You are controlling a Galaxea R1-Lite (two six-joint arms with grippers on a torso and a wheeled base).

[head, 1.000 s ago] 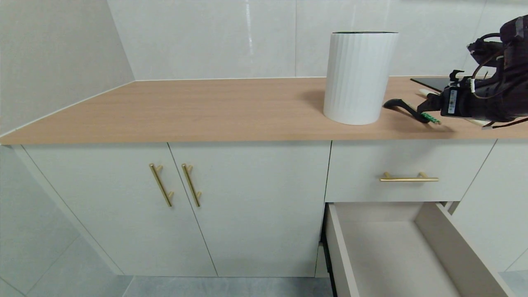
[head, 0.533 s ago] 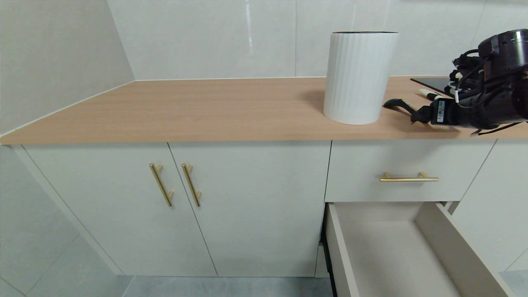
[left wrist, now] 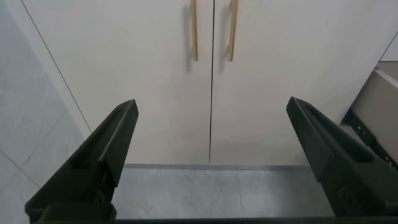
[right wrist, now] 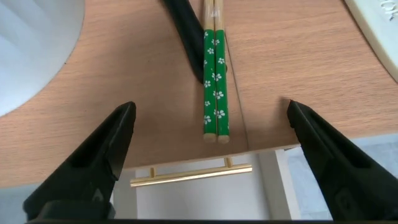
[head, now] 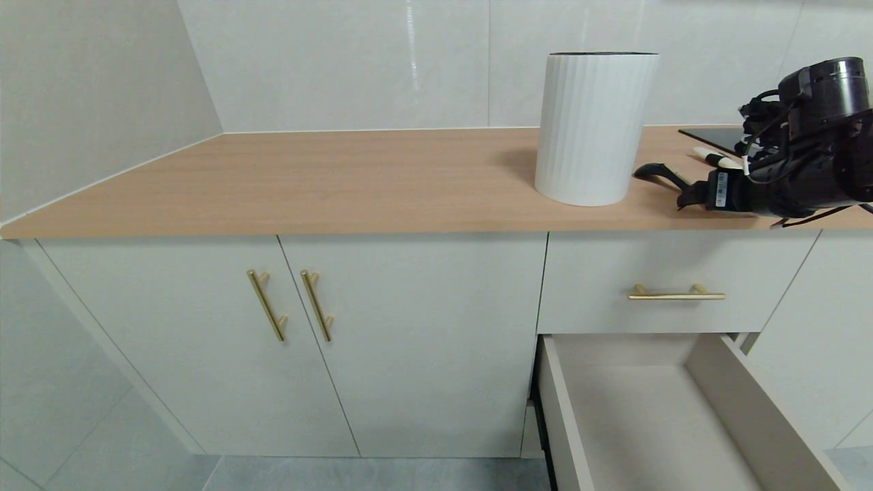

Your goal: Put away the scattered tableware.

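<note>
Between the wide-open fingers (right wrist: 106, 149) of the right gripper (right wrist: 210, 109) lie the green chopsticks (right wrist: 216, 81), close to the counter (right wrist: 124, 93) edge. A bumpy grab could push them off, or catch the black handle (right wrist: 183, 31) too.

Head looks down on countertop (head: 341, 177), right wrist close above it, left wrist facing cabinet doors (left wrist: 155, 93)

White canister (head: 593, 129) near the chopsticks (right wrist: 216, 87)
</note>
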